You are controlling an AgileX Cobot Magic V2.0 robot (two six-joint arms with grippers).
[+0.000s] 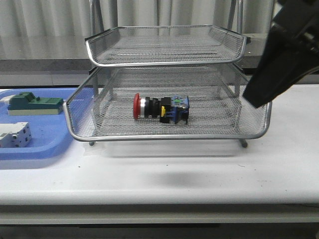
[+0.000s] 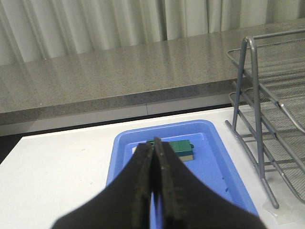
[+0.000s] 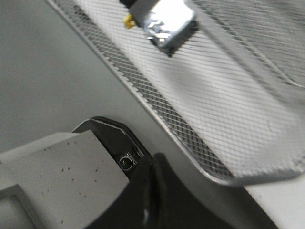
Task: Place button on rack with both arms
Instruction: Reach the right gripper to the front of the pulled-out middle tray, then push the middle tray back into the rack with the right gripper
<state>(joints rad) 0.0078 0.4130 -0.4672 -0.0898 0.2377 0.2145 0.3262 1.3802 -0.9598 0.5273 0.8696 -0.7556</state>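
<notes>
The button (image 1: 160,108) lies on its side on the mesh floor of the rack's (image 1: 169,137) middle tier, red cap to the left and blue-yellow block to the right. The right wrist view shows its rear end (image 3: 167,24) on the mesh (image 3: 190,95). My right arm (image 1: 279,64) hangs at the rack's right end, outside the tier. The right gripper (image 3: 153,160) is shut and empty, apart from the button. My left gripper (image 2: 153,145) is shut with nothing in it, above the blue tray (image 2: 209,157), left of the rack's frame (image 2: 257,95). The left arm is not in the front view.
The blue tray (image 1: 45,144) sits left of the rack and holds a green block (image 1: 35,103) and a white-grey boxy part (image 1: 14,134). The green block (image 2: 183,149) shows just beyond the left fingertips. A grey ledge and curtains run behind the table.
</notes>
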